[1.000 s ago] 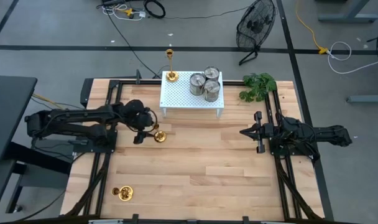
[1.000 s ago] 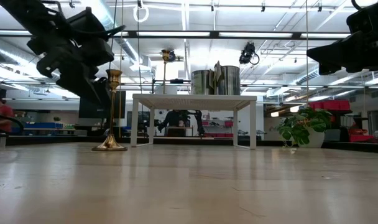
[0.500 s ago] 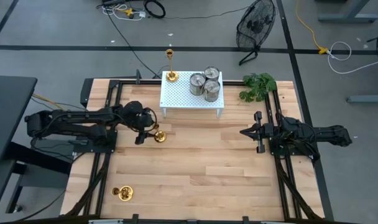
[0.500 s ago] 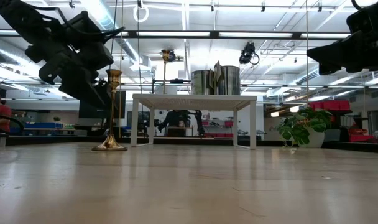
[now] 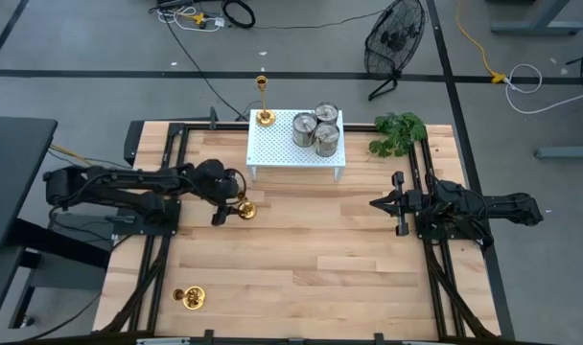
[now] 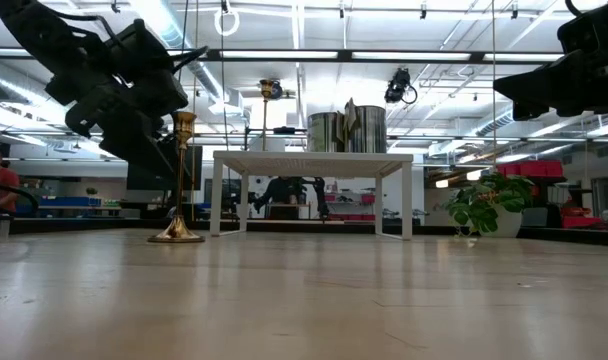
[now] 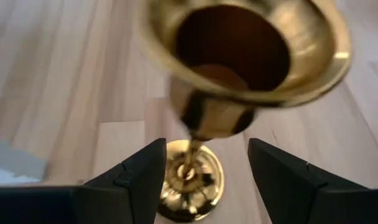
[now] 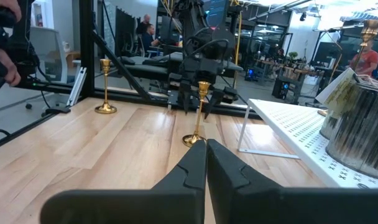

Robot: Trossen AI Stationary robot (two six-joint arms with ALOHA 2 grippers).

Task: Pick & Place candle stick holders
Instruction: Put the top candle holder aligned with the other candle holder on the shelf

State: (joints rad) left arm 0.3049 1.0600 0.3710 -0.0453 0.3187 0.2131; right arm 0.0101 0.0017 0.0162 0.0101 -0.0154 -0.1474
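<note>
Left claw [image 5: 227, 204] hangs at nine o'clock of the bench [image 5: 311, 259], fingers spread either side of an upright gold candlestick [image 5: 244, 209]; the wrist view is blurred, so contact seems absent. Right claw [image 5: 387, 203] waits at three o'clock, pinched shut and empty. Nearest, at seven o'clock, stands another gold candlestick [image 5: 190, 298]. Farthest, at twelve o'clock, the white rack [image 5: 272, 146] carries a third gold one [image 5: 264, 117] and three silver cans [image 5: 315, 129].
</note>
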